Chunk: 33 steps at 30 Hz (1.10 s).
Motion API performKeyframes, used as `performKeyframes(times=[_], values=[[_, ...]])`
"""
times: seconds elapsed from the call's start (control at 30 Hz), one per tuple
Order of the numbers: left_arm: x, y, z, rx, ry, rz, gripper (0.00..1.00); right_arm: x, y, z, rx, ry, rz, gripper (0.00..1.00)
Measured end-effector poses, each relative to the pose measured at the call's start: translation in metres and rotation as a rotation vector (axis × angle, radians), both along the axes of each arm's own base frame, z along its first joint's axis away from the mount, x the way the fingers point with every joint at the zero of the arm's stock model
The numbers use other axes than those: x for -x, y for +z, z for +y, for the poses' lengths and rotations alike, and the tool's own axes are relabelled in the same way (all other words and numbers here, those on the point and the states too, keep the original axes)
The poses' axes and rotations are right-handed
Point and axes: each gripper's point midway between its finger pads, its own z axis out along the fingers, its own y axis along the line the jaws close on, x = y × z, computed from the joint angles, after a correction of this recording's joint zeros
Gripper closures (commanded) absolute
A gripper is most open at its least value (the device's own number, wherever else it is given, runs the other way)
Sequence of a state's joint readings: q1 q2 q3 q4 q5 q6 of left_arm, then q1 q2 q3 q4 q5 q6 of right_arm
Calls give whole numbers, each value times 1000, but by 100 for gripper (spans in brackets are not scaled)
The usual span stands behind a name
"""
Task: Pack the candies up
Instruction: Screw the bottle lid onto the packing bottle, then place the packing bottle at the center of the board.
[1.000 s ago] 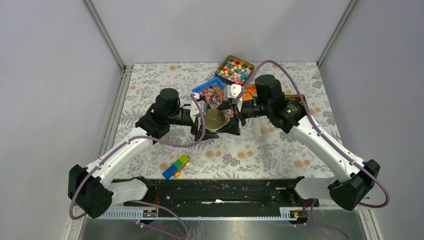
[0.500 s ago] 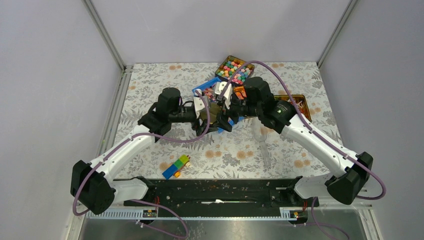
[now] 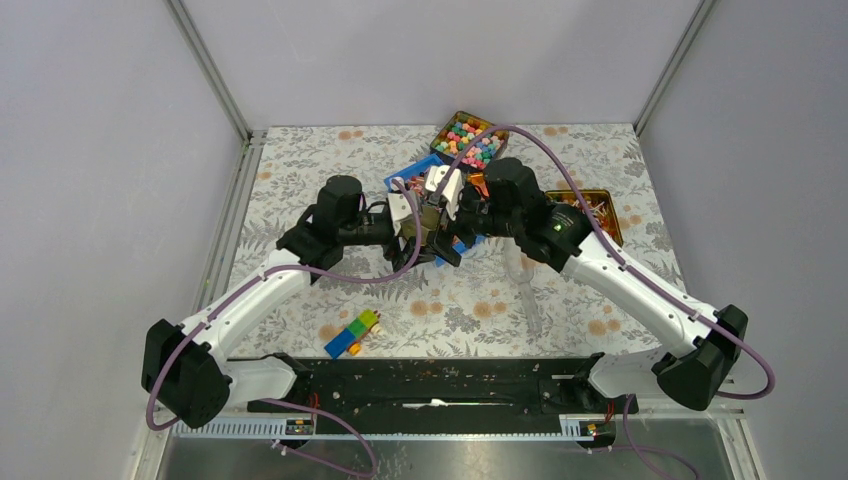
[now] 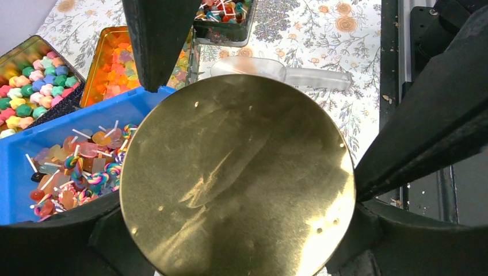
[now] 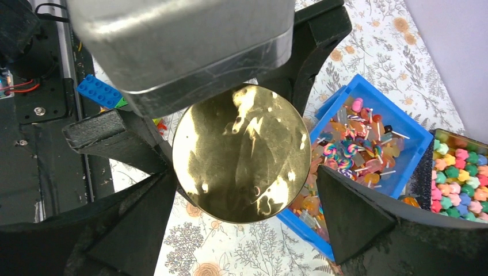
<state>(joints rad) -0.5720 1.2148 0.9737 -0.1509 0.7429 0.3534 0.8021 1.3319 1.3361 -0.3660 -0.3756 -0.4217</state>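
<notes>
- the candies [image 3: 593, 206], tiny lollipops on white sticks in red, teal and other colours, sit in a rectangular gold tin [image 3: 585, 192] well apart from both sets of jaws, out on the far side of the right forearm; in the left wrist view they're way past the fingertips, beyond a clear plastic scoop [image 4: 276, 69]
- vs a second ago: both grippers have shifted toward the blue plastic tray of lollipops [image 4: 17, 172]; the round gold metal tin [image 4: 230, 149] faced the overhead camera then, now it's mostly buried between the grippers; the right one was just beside it, now it's around it
- left gripper [image 4: 239, 204]: jaws wide but clamped on the round tin, one finger each side
- right gripper [image 5: 244, 175]: jaws spread wide, straddling the same tin from the opposite side, not squeezing it; can't tell if a finger brushes the rim
</notes>
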Motion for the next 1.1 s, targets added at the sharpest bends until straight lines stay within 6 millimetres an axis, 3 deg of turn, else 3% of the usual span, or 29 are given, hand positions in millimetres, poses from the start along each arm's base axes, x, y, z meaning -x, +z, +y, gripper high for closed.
performKeyframes(times=[0.33,0.53,0.7,0.83,0.97,1.1], values=[[5,-8,0,-15,-15,10,63,5,-5,-3,-6,-22,-25,0],[11,-20,-3,-22,-31,29,63,19,-21,-9,-5,-17,6,0],[20,-37,-8,-6,-56,38,62,32,-35,-19,-6,-23,34,0],[14,-55,-12,11,-54,33,62,47,-45,-28,-7,-25,66,0],[10,-79,-22,6,-67,48,62,57,-46,-38,-13,-35,80,0],[20,-102,-33,-5,-107,69,62,60,-40,-45,-23,-56,70,0]])
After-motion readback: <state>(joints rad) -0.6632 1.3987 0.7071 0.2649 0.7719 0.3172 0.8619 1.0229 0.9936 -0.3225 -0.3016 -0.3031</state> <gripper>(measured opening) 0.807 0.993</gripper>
